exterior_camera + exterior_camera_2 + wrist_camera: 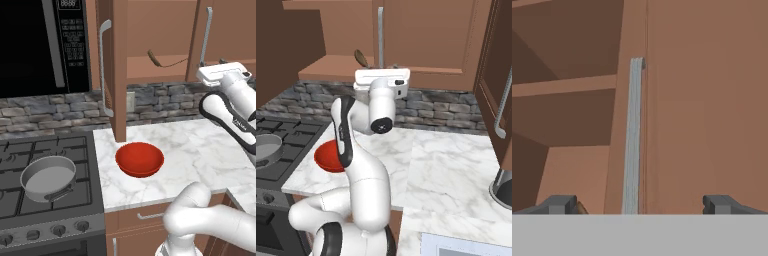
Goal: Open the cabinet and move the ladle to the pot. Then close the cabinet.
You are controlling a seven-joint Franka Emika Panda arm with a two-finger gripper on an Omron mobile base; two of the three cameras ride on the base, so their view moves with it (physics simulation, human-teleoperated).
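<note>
The reddish-brown wooden cabinet (165,30) stands open; its right door is cut off at the frame edge. The thin dark-brown ladle (161,60) lies on the lower shelf. The two-finger gripper (640,204) is spread wide, empty, facing the silver bar handle (632,135).

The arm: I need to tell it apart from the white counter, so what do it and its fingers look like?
The arm is glossy white, built of rounded tube segments with dark bands at the joints and a dark round cap. A flat white hand block tops it. The gripper has small, dark grey, blocky fingers.
</note>
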